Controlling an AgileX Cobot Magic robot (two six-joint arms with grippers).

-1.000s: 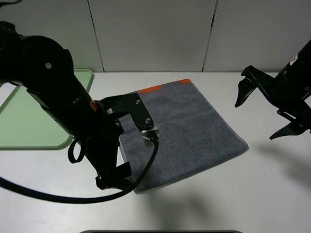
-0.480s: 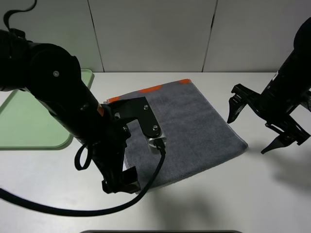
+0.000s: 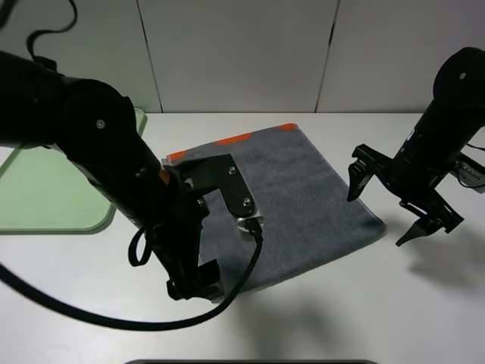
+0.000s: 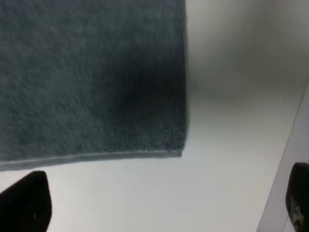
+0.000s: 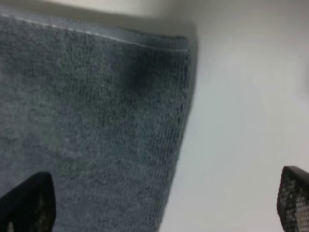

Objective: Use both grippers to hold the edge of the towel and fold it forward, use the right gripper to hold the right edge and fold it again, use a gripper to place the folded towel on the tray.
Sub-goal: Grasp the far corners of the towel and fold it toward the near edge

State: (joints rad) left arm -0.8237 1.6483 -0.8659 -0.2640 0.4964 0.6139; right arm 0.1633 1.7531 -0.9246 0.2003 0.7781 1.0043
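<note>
Both the left fingers (image 4: 26, 202) and right fingers (image 5: 29, 202) hover spread and empty at the near corners of the towel (image 3: 295, 189), flat on the table (image 3: 424, 303); lower evenly, pinching only the hem (image 4: 96, 157).

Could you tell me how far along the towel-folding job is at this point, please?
Done: nothing visible; the towel lies on the table, apart from the tray. In hand: the left gripper and right gripper, both open, hover at its near corners without gripping. Left: gripping it, apparently both folds, then placing it on the tray.
</note>
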